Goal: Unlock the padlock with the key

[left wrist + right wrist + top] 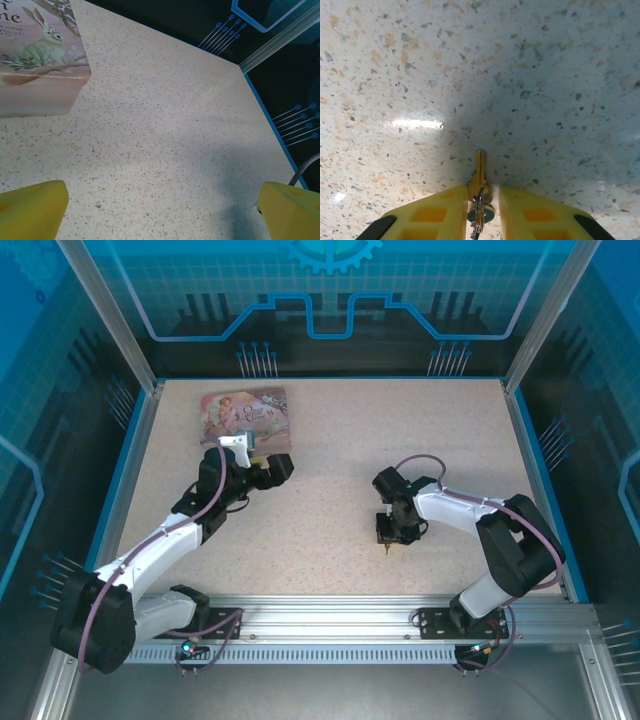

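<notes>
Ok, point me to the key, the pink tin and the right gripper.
key [479, 170], right wrist view, on its blade.
pink tin [40, 95], left wrist view, on its side wall.
right gripper [482, 195], right wrist view, midway between its yellow fingertips.

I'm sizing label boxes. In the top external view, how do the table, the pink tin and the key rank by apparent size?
Largest to smallest:
1. table, by far
2. pink tin
3. key, a barely visible sliver

Speckled beige tabletop [330, 440] (white glare patch [417, 122] ahead-left of the right pincer [483, 196]); translucent blue circuit-patterned walls [330, 300] beyond.
</notes>
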Tool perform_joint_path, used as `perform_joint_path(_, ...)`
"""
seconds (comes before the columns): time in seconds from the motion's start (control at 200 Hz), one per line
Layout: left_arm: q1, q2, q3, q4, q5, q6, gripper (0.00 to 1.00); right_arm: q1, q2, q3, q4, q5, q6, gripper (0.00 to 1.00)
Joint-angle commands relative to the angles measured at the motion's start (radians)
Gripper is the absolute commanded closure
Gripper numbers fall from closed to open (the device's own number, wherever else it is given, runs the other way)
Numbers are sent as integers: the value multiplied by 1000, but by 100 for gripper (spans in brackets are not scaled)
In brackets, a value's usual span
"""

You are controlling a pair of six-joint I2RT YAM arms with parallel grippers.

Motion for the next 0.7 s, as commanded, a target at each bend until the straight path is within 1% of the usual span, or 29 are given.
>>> perform_joint_path(0.0,-9,-24,40,-33,-5,9,1,18,62,-53,92,7,-16,92)
perform_joint_path(0.135,-9,-24,42,-37,-5,11,1,18,28,-63,117,4,-33,100)
perform_joint_path(0.525,-12,-24,52,-46,-3,22,1,17,-87,-82,129,3,-90,100)
perform_joint_path(0.63,-14,-24,57,-46,10,19,1,8,-130,-98,168,-29,-125,100)
perform_joint_path(0.695,-15,-26,60,-45,22,12,1,-11,-156,-115,209,-76,-143,100)
